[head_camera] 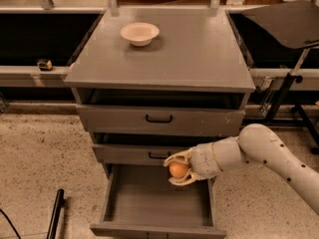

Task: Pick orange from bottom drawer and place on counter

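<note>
The orange (pixel 178 170) is small and round, held between the two cream fingers of my gripper (pixel 177 169). The gripper is shut on it and holds it above the back of the open bottom drawer (pixel 149 203), just in front of the middle drawer's face. My white arm (pixel 269 153) reaches in from the right. The bottom drawer is pulled out and its grey inside is bare. The counter (pixel 194 54) is the flat grey top of the cabinet, well above the gripper.
A cream bowl (pixel 139 33) stands on the counter at the back left. The two upper drawers with black handles (pixel 159 118) are slightly ajar. A dark stand (pixel 289 83) is at the right. A black rod (pixel 55 215) lies on the speckled floor at the left.
</note>
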Motion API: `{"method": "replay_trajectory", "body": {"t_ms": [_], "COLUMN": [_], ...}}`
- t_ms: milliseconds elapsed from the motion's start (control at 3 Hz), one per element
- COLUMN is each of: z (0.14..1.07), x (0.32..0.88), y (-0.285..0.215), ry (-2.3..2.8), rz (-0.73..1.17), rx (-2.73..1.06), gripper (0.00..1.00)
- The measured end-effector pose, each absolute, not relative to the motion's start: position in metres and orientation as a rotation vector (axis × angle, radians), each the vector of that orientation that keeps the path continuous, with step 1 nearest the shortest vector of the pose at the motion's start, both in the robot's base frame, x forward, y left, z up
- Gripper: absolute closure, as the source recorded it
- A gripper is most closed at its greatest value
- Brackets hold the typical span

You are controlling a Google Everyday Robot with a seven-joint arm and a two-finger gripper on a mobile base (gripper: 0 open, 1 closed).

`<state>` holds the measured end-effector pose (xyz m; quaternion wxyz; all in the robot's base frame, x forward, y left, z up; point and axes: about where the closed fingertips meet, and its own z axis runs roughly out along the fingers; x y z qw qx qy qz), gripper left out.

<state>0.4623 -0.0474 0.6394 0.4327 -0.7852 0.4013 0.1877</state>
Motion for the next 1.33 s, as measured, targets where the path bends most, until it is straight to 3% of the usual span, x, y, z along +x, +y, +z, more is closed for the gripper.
{"method": "replay_trajectory", "body": {"t_ms": [667, 1333], "z": [0.671, 0.783], "x": [0.479, 0.557], "y": [-0.032, 0.016], "ry": [0.961, 1.003], "rz": [0.476, 0.536], "rx": [-1.988, -2.072], "gripper": [1.00, 1.00]}}
